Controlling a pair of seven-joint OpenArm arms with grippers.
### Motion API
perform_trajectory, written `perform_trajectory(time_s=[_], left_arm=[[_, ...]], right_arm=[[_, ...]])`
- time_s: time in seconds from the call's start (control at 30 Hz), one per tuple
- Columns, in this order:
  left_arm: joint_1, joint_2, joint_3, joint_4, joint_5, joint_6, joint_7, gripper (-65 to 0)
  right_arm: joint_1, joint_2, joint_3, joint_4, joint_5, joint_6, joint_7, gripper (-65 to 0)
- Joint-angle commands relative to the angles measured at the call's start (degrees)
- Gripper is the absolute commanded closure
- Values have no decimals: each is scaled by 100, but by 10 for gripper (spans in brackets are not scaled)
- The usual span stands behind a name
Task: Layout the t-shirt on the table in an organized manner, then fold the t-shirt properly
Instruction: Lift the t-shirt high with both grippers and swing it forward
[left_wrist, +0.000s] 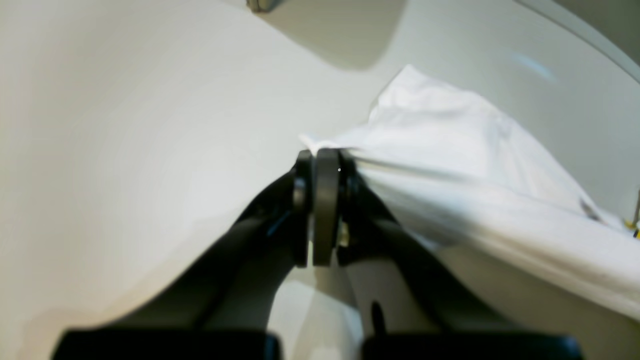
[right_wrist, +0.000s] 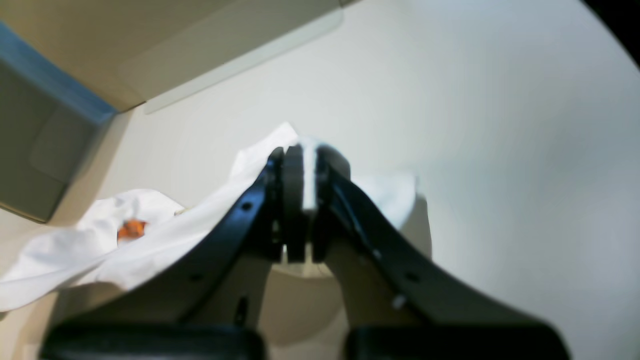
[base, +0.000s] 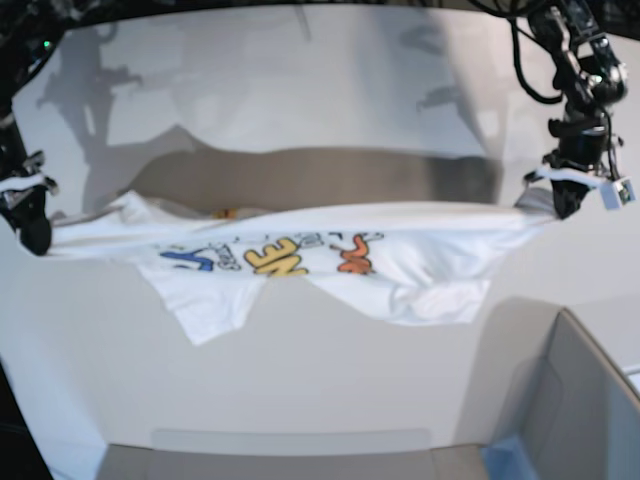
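Note:
The white t-shirt (base: 420, 255) hangs stretched out in a wide band above the table (base: 330, 370), its blue, yellow and orange-red lettering (base: 280, 256) facing the base camera. My left gripper (base: 562, 198), on the right of the base view, is shut on one end of the cloth. My right gripper (base: 36, 232), at the far left, is shut on the other end. In the left wrist view the left gripper (left_wrist: 320, 152) pinches a fabric edge of the t-shirt (left_wrist: 450, 145). In the right wrist view the right gripper (right_wrist: 299, 150) clamps the t-shirt (right_wrist: 150, 240), and a bit of orange print (right_wrist: 131, 228) shows.
A grey box (base: 585, 400) with a blue corner (base: 508, 460) stands at the table's near right; the same grey box (right_wrist: 45, 125) shows at the upper left of the right wrist view. The shirt's dark shadow (base: 320, 178) lies on the table behind it.

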Motion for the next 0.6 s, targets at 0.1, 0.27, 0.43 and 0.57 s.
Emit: perform_trajectory(time_s=[0.1,0.27,0.43,0.57], left_arm=[[-554,1,-281,166,5,-7,-212,0],[-1609,28,-492,166,5,-7,-212,0],[-2514,19,-501,184,5,-7,-774,0],[-2769,10,-501,219,5,11,-1574,0]], right_arm=[[493,307,-8,99,289,18,203,0],[1355,579,-192,99,289,79,203,0],[2568,658,-702,99,307,431,203,0],[3518,632,-957,99,316,440,212,0]])
